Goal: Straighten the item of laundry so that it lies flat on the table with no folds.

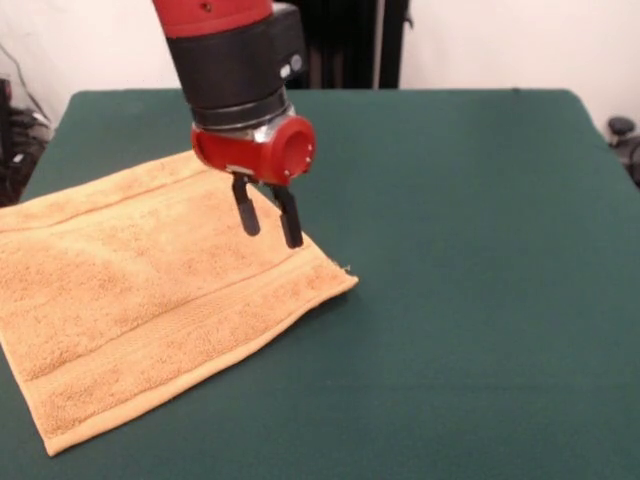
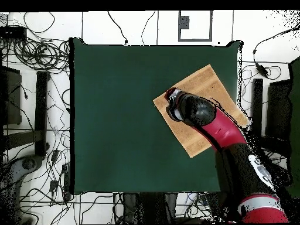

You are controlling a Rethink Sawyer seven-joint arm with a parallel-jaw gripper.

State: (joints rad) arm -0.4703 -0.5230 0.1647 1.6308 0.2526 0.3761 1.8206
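Observation:
The golden-tan towel (image 1: 140, 290) lies spread out on the dark green table (image 1: 470, 250), at the left in the front view, with a woven band near its front edge and its right corner pointing toward the table's middle. No folds show in it. In the overhead view the towel (image 2: 202, 88) lies at the table's right edge (image 2: 117, 117), partly under the arm. My gripper (image 1: 268, 222) hangs open and empty just above the towel's right part, its two black fingers (image 1: 290, 220) apart. From above the red-and-black arm (image 2: 174, 105) shows.
The towel's left edge reaches the table's left edge in the front view. Cables and stands lie on the floor around the table (image 2: 41, 70). A black post stands behind the table (image 1: 345, 40).

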